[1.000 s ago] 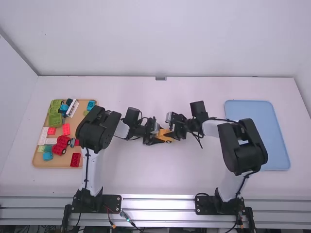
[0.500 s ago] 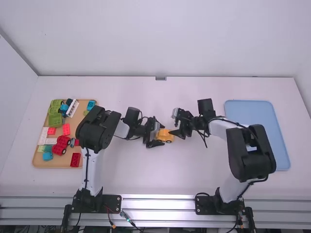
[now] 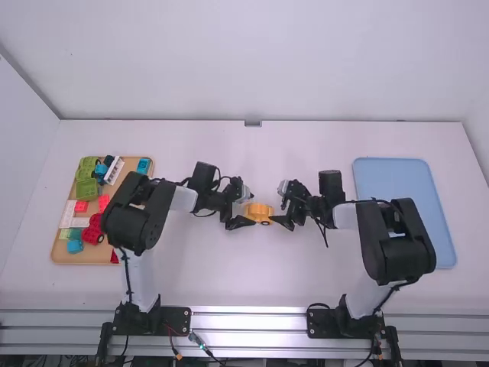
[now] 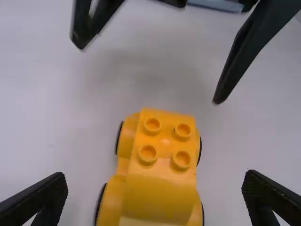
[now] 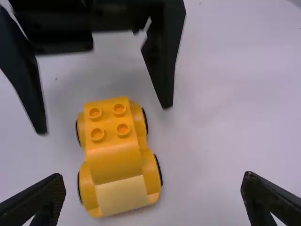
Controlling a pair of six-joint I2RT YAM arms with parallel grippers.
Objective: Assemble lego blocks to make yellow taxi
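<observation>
At the left, one tan tray [image 3: 69, 259] bears a crowd of toy pieces, among them two large green ones [image 3: 86, 189] and one red wheeled one [image 3: 92, 232]. In the middle sits one yellow car [image 3: 260, 212], four studs [image 4: 148, 153] on its top and four wheels under it; at the right lies one blue tray [image 3: 397, 172]. All rest on a white counter [image 3: 229, 275], with a pale wall [image 3: 229, 61] behind and a metal rail [image 3: 248, 312] along the near edge. The left pincer [image 3: 249, 209] gapes wide beside the car, holding nothing. The right pincer [image 3: 277, 204], across from it, is also spread wide and empty, touching no part of the car.
</observation>
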